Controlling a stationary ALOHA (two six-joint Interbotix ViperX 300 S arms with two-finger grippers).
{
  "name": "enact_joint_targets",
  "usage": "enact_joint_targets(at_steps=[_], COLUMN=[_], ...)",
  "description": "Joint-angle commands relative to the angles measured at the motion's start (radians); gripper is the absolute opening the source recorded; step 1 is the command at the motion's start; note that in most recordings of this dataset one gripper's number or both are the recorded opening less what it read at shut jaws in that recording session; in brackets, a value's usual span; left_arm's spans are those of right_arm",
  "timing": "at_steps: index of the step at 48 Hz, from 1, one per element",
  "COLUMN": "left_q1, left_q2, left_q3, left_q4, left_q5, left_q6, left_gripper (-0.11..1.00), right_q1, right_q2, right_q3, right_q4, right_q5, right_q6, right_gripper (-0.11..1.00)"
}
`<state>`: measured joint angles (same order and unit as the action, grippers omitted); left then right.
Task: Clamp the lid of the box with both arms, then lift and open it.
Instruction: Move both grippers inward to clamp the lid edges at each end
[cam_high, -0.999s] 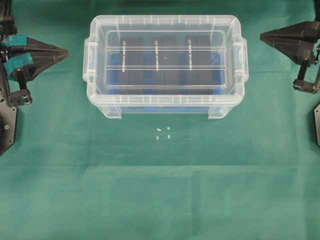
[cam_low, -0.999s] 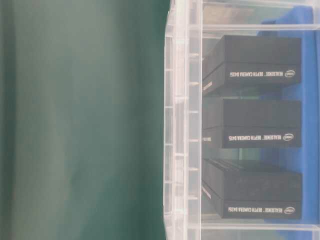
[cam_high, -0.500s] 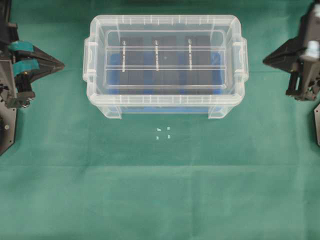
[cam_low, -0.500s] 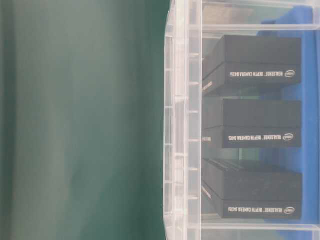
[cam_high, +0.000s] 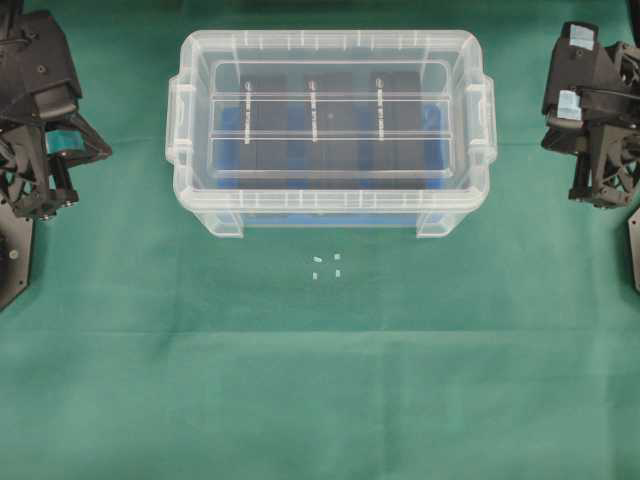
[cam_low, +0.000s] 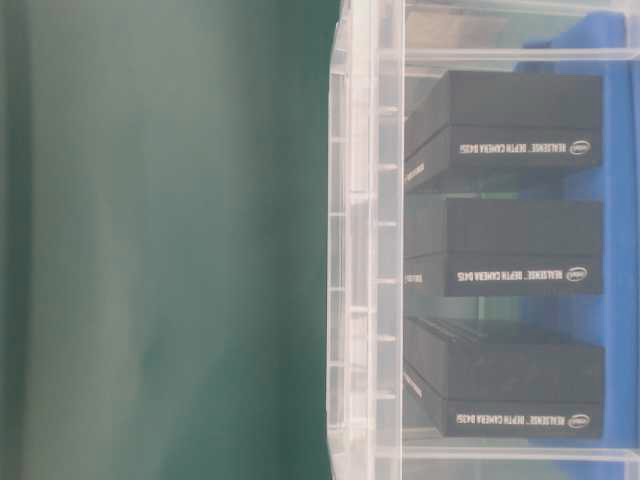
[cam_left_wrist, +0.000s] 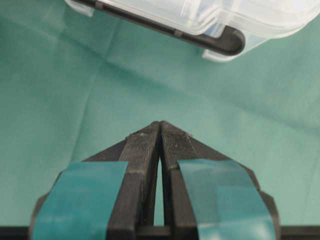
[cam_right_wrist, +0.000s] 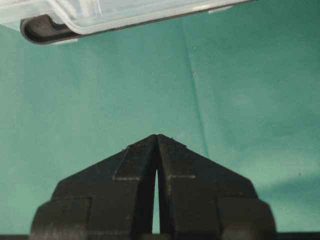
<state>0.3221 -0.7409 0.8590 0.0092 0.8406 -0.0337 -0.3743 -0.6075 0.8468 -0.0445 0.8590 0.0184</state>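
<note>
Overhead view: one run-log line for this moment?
phase: pre-grasp | lid: on box | left gripper: shut, clear of box | right gripper: shut, clear of box

Green cloth (cam_high: 330, 400) across the whole work surface, edge to edge in the overhead view. Soft creases and faint fold lines through it. Even, diffuse light, pale sheen toward the near side. Few small white marks (cam_high: 326, 266) at mid-cloth. No wall, floor or window visible.

One clear box (cam_high: 331, 205), one lid (cam_high: 330, 75) on it. Three black blocks (cam_low: 520, 250) inside. Two grippers: left (cam_high: 60, 140), right (cam_high: 590, 110). Four small white marks (cam_high: 327, 266) on cloth, near box's front edge.
</note>
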Motion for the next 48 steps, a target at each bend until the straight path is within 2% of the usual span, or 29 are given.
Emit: enact_joint_targets(at_steps=[1, 6, 13, 20, 39, 48], left_q1=[0.005, -0.002, -0.014, -0.014, -0.011, -0.002], left_q2=[0.012, 0.029, 0.041, 0.049, 0.075, 0.141], left_q3=[-0.031, -0.035, -0.04, -0.043, -0.055, -0.091], left_q4=[0.003, 0.003, 0.003, 0.005, 0.006, 0.005], left_q5=[0.0, 0.006, 0.028, 0.061, 0.081, 0.075], left_q6=[0.005, 0.034, 0.118, 0.143, 0.144, 0.166], left_gripper=[0.01, 0.01, 0.01, 0.01, 0.01, 0.01], right_q1=[-0.003, -0.003, 0.008, 0.009, 0.009, 0.011], right_q2=[0.002, 0.003, 0.002, 0.005, 0.029, 0.058], right_q3=[-0.025, -0.026, -0.023, -0.026, -0.035, -0.049], right_q4=[-0.003, -0.005, -0.026, -0.026, -0.026, -0.026], right_q5=[-0.002, -0.006, -0.006, -0.005, -0.009, -0.043], right_q6=[-0.002, -0.018, -0.106, -0.183, -0.184, -0.186], right_gripper=[0.0, 0.0, 0.0, 0.0, 0.0, 0.0])
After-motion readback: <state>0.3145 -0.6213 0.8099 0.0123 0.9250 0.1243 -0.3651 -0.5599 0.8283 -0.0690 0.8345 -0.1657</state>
